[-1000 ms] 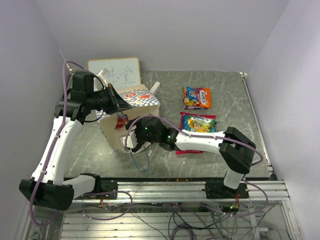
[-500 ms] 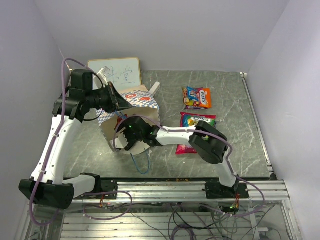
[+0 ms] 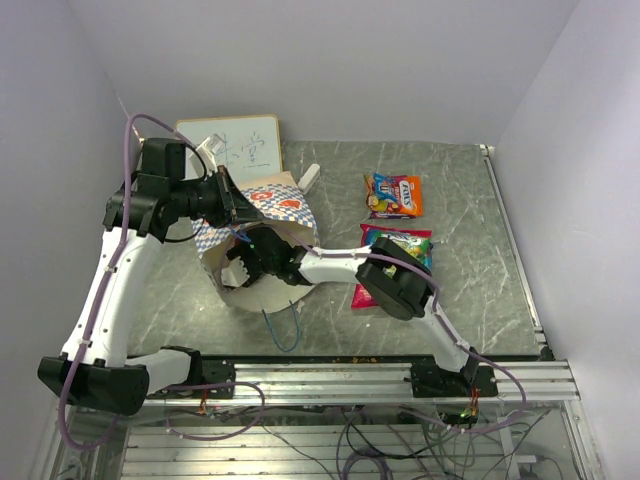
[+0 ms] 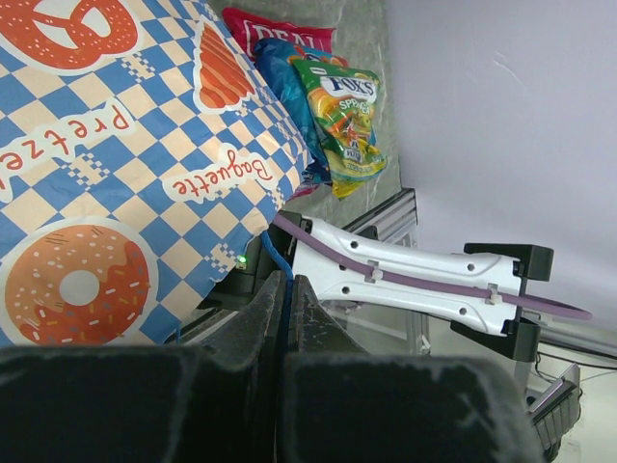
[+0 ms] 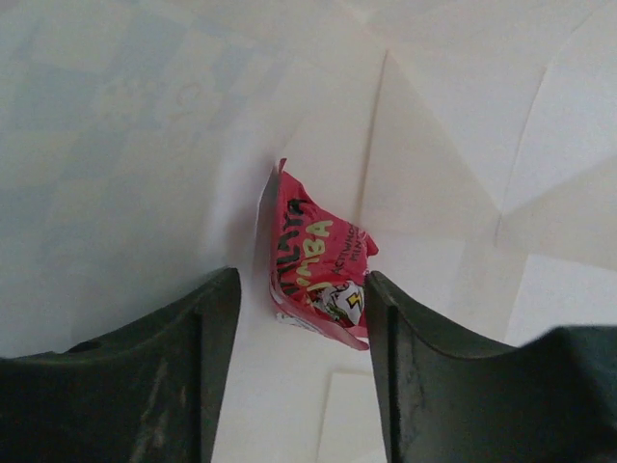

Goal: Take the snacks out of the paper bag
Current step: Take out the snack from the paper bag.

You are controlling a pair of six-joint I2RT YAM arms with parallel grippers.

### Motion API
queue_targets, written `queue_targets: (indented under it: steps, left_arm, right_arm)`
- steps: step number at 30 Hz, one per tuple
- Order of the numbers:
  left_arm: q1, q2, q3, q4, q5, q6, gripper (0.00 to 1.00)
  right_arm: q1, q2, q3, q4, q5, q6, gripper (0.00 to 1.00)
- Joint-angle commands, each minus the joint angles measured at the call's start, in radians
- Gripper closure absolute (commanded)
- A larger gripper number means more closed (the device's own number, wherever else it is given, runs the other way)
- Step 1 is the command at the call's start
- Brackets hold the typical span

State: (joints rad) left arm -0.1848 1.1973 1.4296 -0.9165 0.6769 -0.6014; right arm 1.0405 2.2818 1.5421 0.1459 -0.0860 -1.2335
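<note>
Figure: my right fingers (image 5: 183,376) stand apart deep inside the paper bag (image 3: 282,200), flanking the near end of a small red packet (image 5: 313,275) that lies on the bag's pale inner wall. I cannot tell whether either finger touches it. My left fingers (image 4: 253,323) are clenched on the bag's thin blue cord handle (image 4: 281,272), with the checked side of the bag uppermost at the left of the worktop (image 3: 480,260). Outside the bag, to its right, an orange packet (image 3: 393,195) lies toward the back. A green-yellow packet (image 3: 398,245) lies nearer, overlapping a blue packet (image 4: 284,87) and a pink-red packet (image 4: 280,29). A white writing board (image 3: 235,140) stands behind the bag, and a small white block (image 3: 310,175) lies just beside the bag's back corner.
</note>
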Motion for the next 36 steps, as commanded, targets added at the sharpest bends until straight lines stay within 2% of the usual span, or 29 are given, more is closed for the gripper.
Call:
queue_targets:
  steps: [1, 4, 6, 8, 17, 25, 28, 31, 36]
  left_arm:
    - [0.005, 0.007, 0.038, -0.019, 0.034, 0.029, 0.93]
    - [0.005, 0.006, 0.039, -0.017, 0.032, 0.028, 0.93]
    - [0.005, 0.006, 0.045, -0.019, 0.028, 0.028, 0.93]
    - [0.005, 0.005, 0.051, -0.018, 0.022, 0.028, 0.93]
    - [0.005, -0.011, 0.025, 0.044, -0.003, -0.021, 0.93]
    - [0.005, -0.028, 0.002, 0.107, -0.007, -0.070, 0.93]
    - [0.005, -0.029, -0.012, 0.137, 0.005, -0.101, 0.93]
    - [0.005, -0.028, -0.012, 0.189, 0.024, -0.160, 0.93]
    - [0.005, -0.024, 0.001, 0.264, 0.069, -0.298, 0.93]
  right_arm:
    - [-0.016, 0.050, 0.033, 0.008, 0.023, -0.009, 0.50]
    - [-0.027, 0.059, 0.041, 0.003, 0.006, 0.002, 0.60]
    - [-0.027, 0.047, 0.034, -0.005, 0.001, 0.008, 0.74]
    - [-0.026, 0.022, 0.016, -0.005, -0.010, 0.026, 0.81]
    - [-0.014, -0.129, -0.109, 0.002, -0.016, 0.152, 0.99]
    - [-0.008, -0.368, -0.292, 0.011, -0.076, 0.350, 1.00]
    - [-0.008, -0.484, -0.362, -0.002, -0.170, 0.469, 1.00]
    - [-0.007, -0.611, -0.415, -0.027, -0.265, 0.564, 1.00]
    - [-0.008, -0.829, -0.436, -0.073, -0.329, 0.684, 1.00]
